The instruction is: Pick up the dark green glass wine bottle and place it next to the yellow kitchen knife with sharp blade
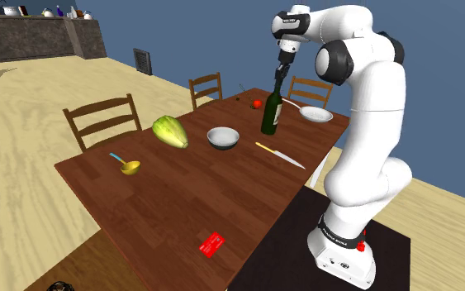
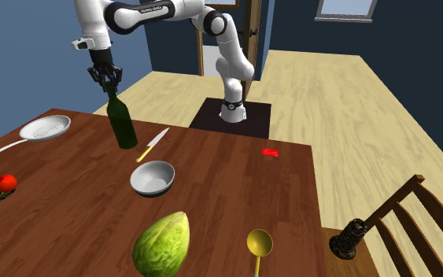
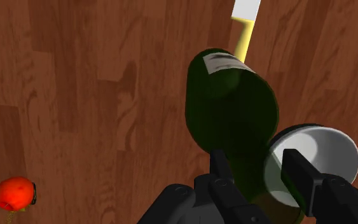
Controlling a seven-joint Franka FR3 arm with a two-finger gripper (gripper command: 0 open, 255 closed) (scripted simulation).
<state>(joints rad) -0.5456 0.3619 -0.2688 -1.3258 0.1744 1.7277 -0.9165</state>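
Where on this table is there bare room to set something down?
Widest bare wood lies between the knife, the bowl and the red card. It is crowded around the wine bottle, pan and tomato.

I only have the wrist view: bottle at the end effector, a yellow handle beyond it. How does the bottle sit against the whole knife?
Observer: In the shoulder view the wine bottle stands close beside the handle end of the knife, with a thin strip of table between them. The blade points away toward the stand.
Operator: Anything on the bottle's other side that I should keep away from?
Observer: Yes. In the second exterior view a pale pan with a long handle lies on the side of the bottle away from the knife, well apart from it.
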